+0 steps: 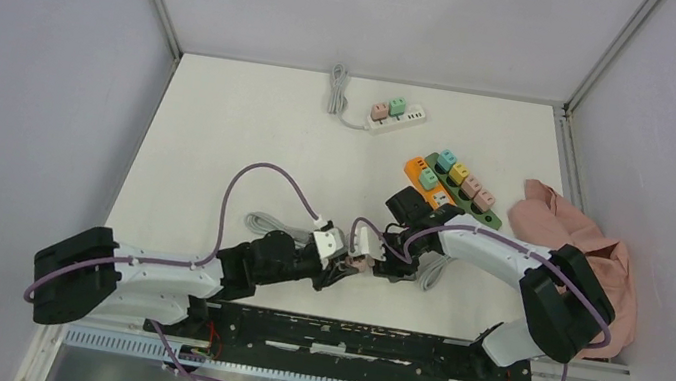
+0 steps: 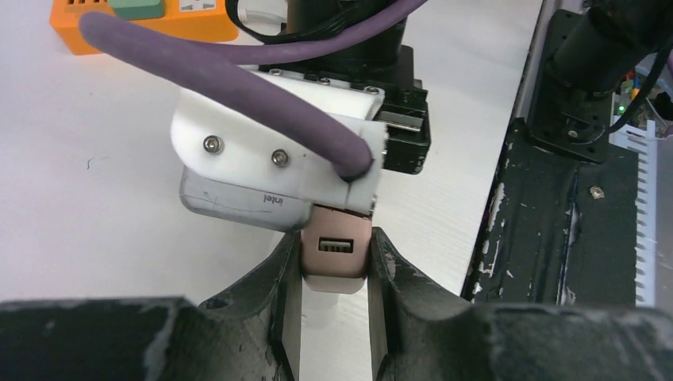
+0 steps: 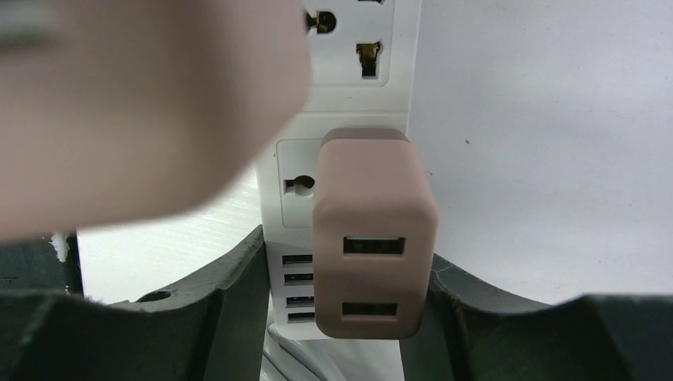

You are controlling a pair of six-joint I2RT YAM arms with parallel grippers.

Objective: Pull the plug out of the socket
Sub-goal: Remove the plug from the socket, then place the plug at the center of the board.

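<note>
The white table (image 1: 221, 133) carries both arms, which fold in toward each other at its near middle: the left arm (image 1: 170, 272) lies low and reaches right, and the right arm (image 1: 497, 250) bends back and reaches left, so the two wrists almost meet. A pink cloth (image 1: 580, 237) is heaped at the right edge. Far of the right arm lie a green power strip (image 1: 494, 218) and an orange power strip (image 1: 415, 169) side by side, both carrying coloured adapters, and a far white strip (image 1: 412, 118) sits well apart near the back wall. A grey cable coil (image 1: 260, 223) rests just far of the left wrist. In the left wrist view, the right arm's camera housing (image 2: 238, 202) and its purple cable (image 2: 222, 79) crowd the space directly above the left gripper (image 2: 334, 242), whose fingers are clamped flat on both sides of a pink plug (image 2: 335, 274), USB port facing the lens. The right gripper (image 3: 349, 246) is closed around the white power strip (image 3: 349, 79), one finger against each long side. A second pink plug (image 3: 373, 206) is seated in a socket of that strip, with an empty socket beyond it. A blurred pink mass (image 3: 135, 103) close to the right wrist lens may be the plug the left gripper holds.
</note>
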